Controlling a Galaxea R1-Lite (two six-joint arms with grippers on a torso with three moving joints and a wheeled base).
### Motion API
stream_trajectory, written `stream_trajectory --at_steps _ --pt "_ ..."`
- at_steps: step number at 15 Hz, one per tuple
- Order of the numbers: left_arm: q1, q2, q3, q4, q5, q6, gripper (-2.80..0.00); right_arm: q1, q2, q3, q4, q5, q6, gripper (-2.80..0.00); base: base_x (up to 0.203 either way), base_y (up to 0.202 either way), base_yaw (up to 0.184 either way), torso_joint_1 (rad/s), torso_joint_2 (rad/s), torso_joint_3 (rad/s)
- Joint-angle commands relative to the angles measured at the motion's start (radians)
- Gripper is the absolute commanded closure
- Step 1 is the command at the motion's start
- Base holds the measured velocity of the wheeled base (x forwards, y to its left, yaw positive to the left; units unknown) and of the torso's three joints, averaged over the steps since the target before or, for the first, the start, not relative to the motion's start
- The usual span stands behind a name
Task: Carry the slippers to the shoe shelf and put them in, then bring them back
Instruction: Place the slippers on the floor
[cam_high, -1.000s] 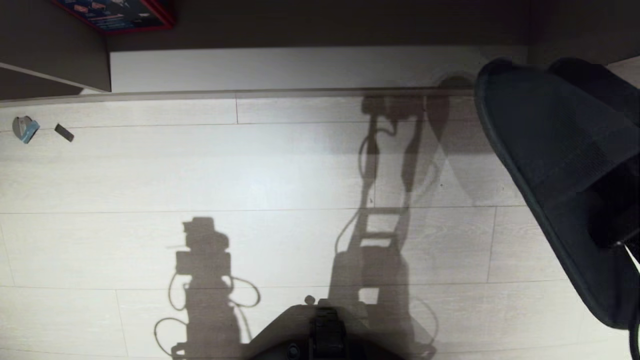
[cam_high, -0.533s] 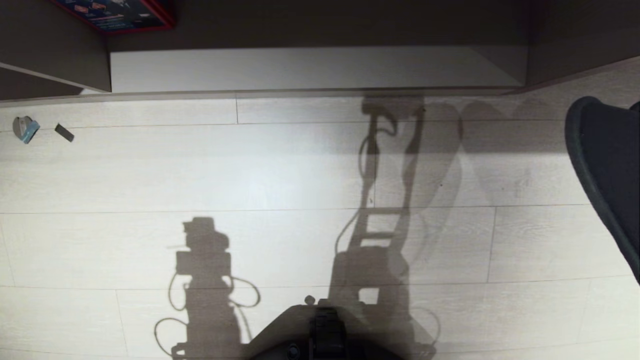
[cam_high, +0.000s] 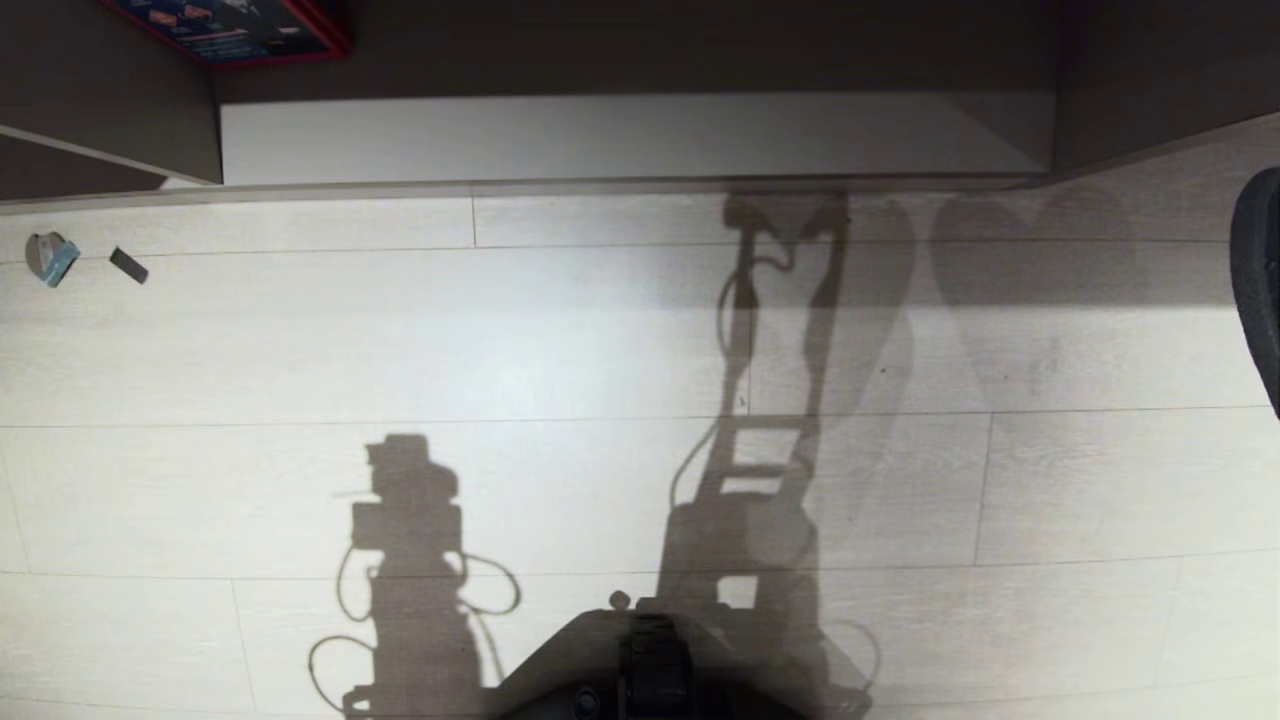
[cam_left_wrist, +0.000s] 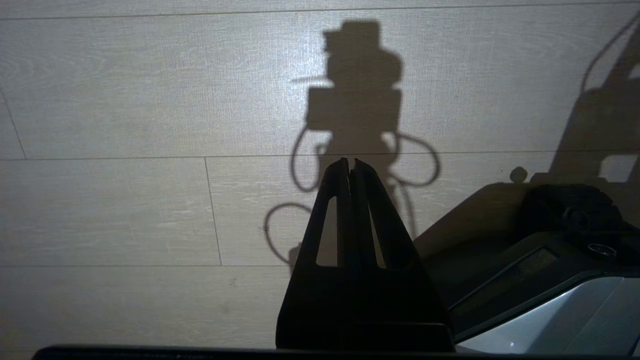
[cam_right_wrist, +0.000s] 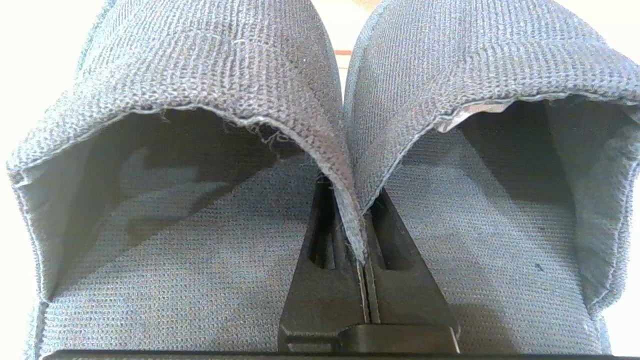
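While the low taupe wood-laminate shoe shelf (cam_high: 620, 135) stands on its pale base board, the pair of dark grey knitted slide slippers (cam_right_wrist: 320, 150) hangs off to its right, pinched by their inner straps in the right gripper (cam_right_wrist: 364, 260). Judging by this, the carry-back remains. The left gripper (cam_left_wrist: 350, 167), pressed together, idles over the floor before the shelf.

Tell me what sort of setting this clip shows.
Probably a home entryway or a mock-up: pale wood-plank floor, a low taupe shoe shelf against it, and slippers pinched in the right gripper.
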Motion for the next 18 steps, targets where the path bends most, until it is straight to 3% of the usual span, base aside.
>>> stream_trajectory --at_steps 1,8,15,18 --pt "0.0 0.0 0.0 0.0 0.0 0.0 0.0 0.0 0.016 -0.013 -0.004 0.008 -0.003 0.0 0.0 0.0 0.0 0.0 0.0 0.0" --pt "0.0 0.0 0.0 0.0 0.0 0.0 0.0 -0.001 0.02 0.001 -0.003 0.039 -0.004 0.0 0.0 0.0 0.0 0.0 0.0 0.009" --pt "0.0 0.0 0.0 0.0 0.0 0.0 0.0 -0.006 0.025 0.045 -0.002 0.044 -0.019 0.0 0.0 0.0 0.0 0.002 0.0 0.178" --pt "0.0 0.0 0.0 0.0 0.0 0.0 0.0 -0.086 0.002 0.058 -0.004 0.081 -0.026 0.0 0.0 0.0 0.0 0.003 0.0 0.206"
